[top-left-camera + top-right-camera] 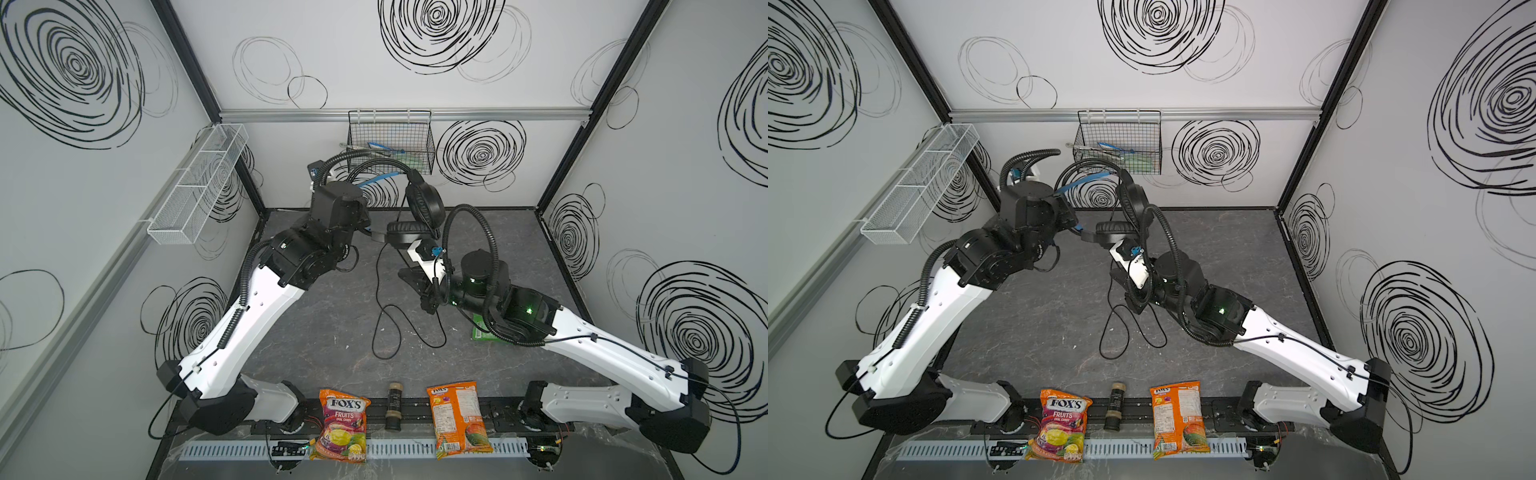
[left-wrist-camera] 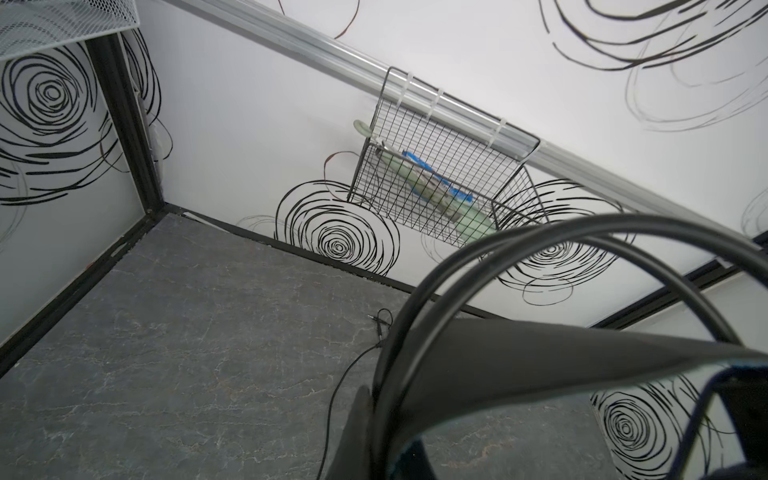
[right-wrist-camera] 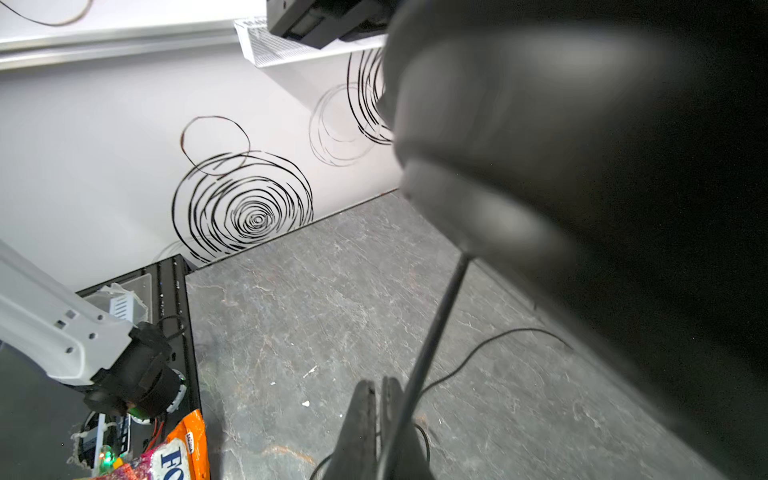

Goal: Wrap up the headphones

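Observation:
The headphones (image 1: pixel 424 205) (image 1: pixel 1133 203) hang in the air at the back middle, one round earcup above the other. My left gripper (image 1: pixel 371 232) (image 1: pixel 1081 233) is shut on them by the headband, away from the earcups. In the left wrist view the wire headband and dark strap (image 2: pixel 540 349) arch out of the shut gripper (image 2: pixel 374 436). Their thin cable (image 1: pixel 376 286) (image 2: pixel 332 395) drops to the table and loops there. My right gripper (image 1: pixel 407 276) (image 1: pixel 1119 277) (image 3: pixel 378 411) sits just below the earcup (image 3: pixel 540 124), shut on the cable.
Two candy bags (image 1: pixel 343 424) (image 1: pixel 459 419) and a small dark cylinder (image 1: pixel 392 405) lie along the front rail. A black wire basket (image 1: pixel 390 141) hangs on the back wall, a white mesh basket (image 1: pixel 195 187) on the left wall. A green packet (image 1: pixel 482 332) lies under the right arm.

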### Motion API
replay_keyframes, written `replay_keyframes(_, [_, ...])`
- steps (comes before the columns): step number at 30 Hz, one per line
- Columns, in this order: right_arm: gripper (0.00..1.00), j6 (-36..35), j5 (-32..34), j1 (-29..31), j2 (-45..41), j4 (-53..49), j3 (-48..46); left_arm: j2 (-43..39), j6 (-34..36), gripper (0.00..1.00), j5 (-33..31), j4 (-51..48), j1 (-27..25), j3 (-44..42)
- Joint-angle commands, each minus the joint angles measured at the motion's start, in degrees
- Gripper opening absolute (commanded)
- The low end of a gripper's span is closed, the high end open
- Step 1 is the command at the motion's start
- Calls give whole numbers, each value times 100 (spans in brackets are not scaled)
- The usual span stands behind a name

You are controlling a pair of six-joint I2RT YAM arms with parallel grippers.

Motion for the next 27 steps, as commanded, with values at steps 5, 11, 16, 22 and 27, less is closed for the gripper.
replay_keyframes(5, [4,505,-1065,-425,-355,423,-206,-97,-1230,0,-18,887,268,1353])
replay_keyframes(11, [6,829,-1399,-871,-474,783,-385,7,-1356,0,159,894,181,1921])
replay_keyframes(16, [5,962,-1572,-1008,-421,957,-431,33,-1792,0,730,1079,311,2077])
replay_keyframes(22, [11,1196,-1725,-1351,-366,1319,-418,8,-2537,0,1753,1361,430,2149])
replay_keyframes(27, [12,1382,-1959,-1699,-109,1720,-405,4,-2953,0,2236,1666,419,2097])
